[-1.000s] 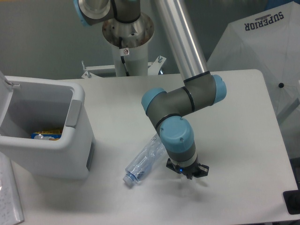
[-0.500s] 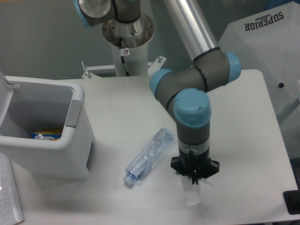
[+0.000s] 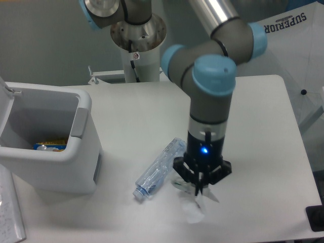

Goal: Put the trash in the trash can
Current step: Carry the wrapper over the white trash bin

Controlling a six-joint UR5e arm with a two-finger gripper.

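A: Wrapper (image 3: 195,212), small and white, hangs pinched in the closed claw (image 3: 198,191) above the counter (image 3: 263,126).

B: And the trash can (image 3: 48,147)?

A: Far left, lid open; crushed bottle (image 3: 161,168) lies diagonally between.

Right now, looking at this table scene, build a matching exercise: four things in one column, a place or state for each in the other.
Things:
1. bottle
2. wrapper
3. trash can
4. claw

States:
A. open-topped, at the table's left
B. hanging off the table, pinched
C. lying on its side on the table
D. shut on a white scrap

Pairs: 1-C, 2-B, 3-A, 4-D
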